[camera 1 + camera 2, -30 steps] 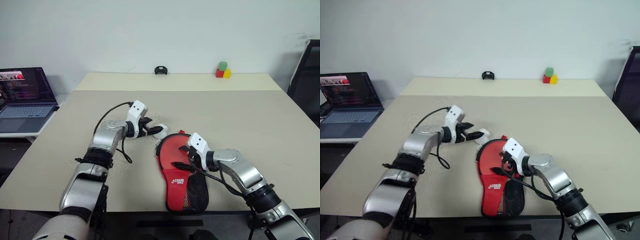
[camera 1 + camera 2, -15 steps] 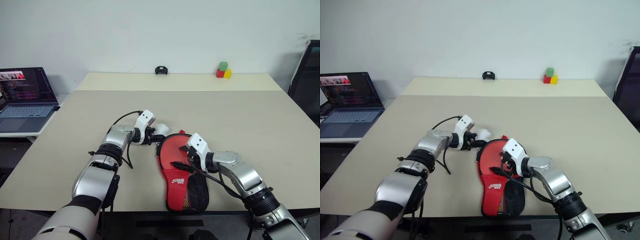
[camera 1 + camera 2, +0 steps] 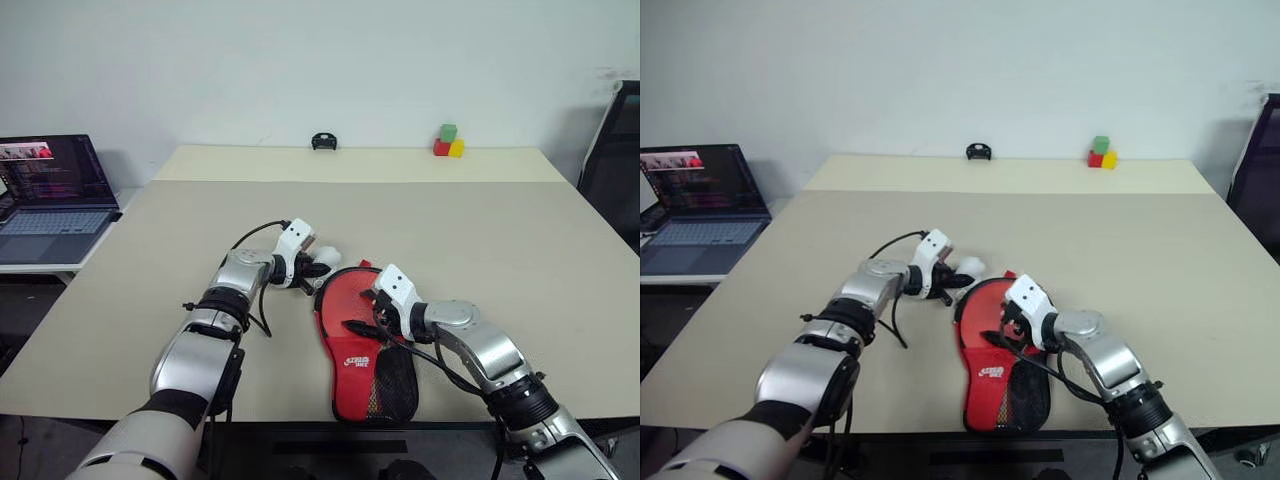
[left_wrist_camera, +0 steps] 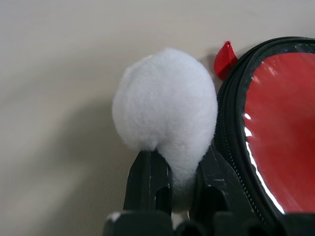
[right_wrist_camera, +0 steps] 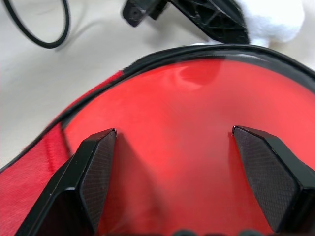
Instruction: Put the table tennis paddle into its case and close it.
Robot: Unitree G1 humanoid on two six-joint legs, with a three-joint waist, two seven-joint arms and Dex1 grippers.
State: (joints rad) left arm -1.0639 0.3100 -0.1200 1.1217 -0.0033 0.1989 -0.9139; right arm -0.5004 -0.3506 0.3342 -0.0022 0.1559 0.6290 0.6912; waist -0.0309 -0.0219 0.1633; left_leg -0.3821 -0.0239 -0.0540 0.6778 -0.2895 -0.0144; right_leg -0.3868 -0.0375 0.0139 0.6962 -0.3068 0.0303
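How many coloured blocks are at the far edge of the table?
3, clustered at the far right of the table: a green block sits on top, a red block below on the left, a yellow block below on the right. More could be hidden behind them.

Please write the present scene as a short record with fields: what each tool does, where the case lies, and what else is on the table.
left tool: shut on the white pompom beside the case's zipper edge
right tool: open, over the red face of the case
case: flat on the table near its front edge, red side up
far table edge: coloured blocks, small black object
beside the table: open laptop
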